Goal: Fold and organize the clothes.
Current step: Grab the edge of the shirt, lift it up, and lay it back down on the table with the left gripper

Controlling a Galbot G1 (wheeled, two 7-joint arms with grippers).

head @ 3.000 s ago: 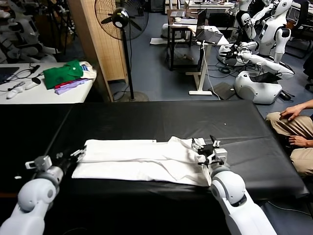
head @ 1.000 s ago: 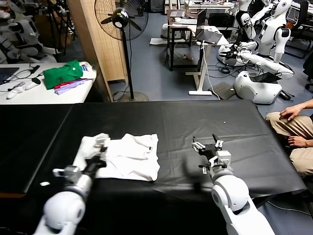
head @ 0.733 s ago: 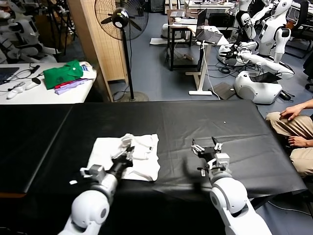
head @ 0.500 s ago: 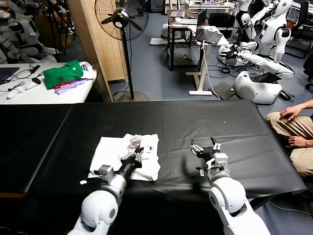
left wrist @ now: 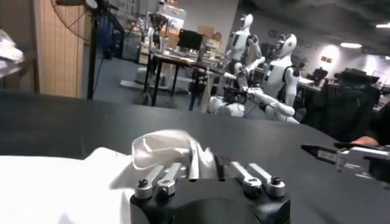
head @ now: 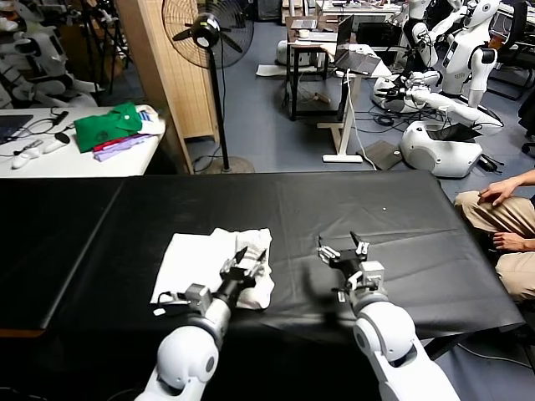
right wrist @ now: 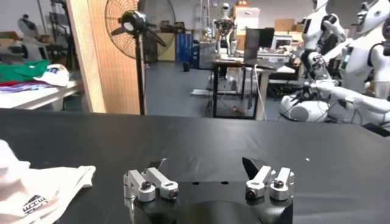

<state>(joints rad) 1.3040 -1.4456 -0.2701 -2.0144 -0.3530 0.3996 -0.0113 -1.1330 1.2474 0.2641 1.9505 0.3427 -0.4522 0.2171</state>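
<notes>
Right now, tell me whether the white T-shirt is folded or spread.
Folded. The white T-shirt lies as a compact layered bundle on the black table, its right edge bunched at the left gripper.

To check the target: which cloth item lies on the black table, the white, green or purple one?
The white T-shirt, folded beside the left gripper. The green garment and purple cloth lie on the white side table.

One T-shirt [head: 209,266], two pincers

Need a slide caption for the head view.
Left gripper over the folded white T-shirt; right gripper open above the black table.
</notes>
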